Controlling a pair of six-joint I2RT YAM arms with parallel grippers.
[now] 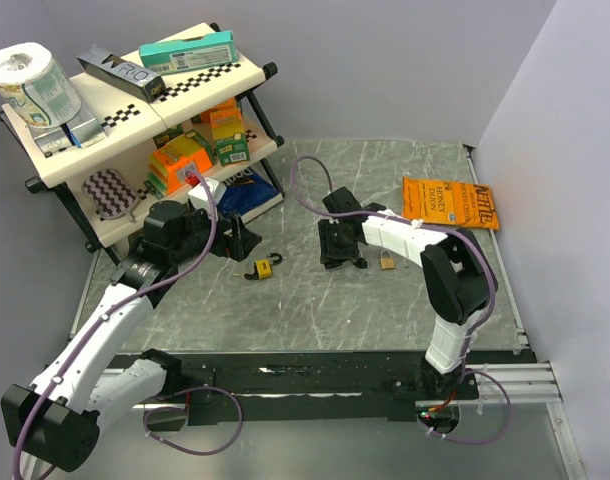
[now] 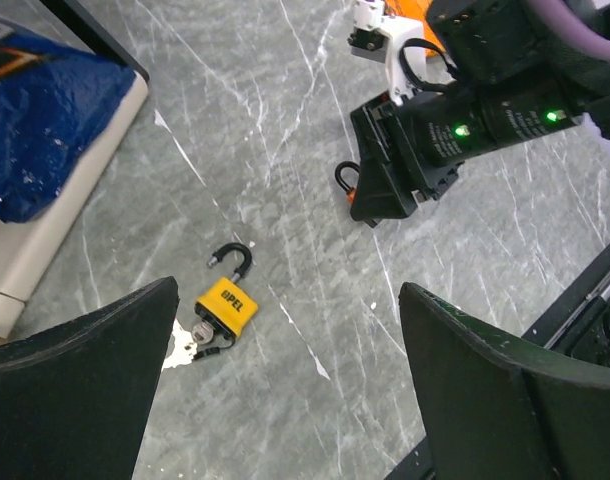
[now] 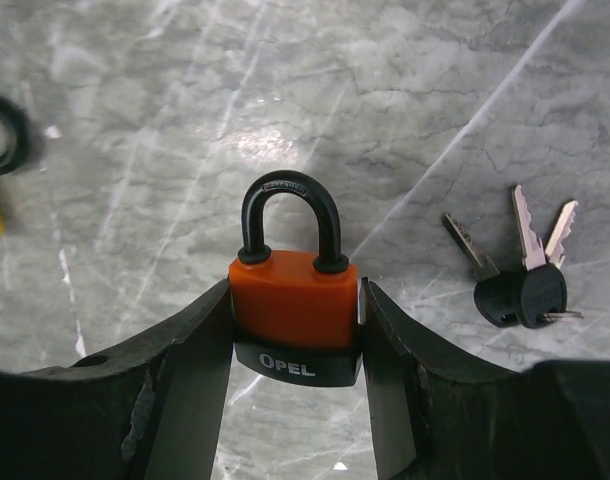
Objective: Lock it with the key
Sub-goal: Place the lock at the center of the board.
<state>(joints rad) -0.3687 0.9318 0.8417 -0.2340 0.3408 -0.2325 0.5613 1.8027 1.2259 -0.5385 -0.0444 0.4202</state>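
Yellow padlock [image 2: 226, 305] lies flat, shackle open (key [image 2: 199, 341] seemingly inserted); orange padlock [image 3: 295, 298] shut, keys [image 3: 523, 288] beside

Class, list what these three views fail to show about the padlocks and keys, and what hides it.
Right wrist view: the keyhole end of the orange padlock is hidden low inside the grip of the right pincer.
Left wrist view: the key at the base of the yellow padlock is partly covered by a finger of the left pincer.
Top view: the orange padlock is hidden under the right pincer.
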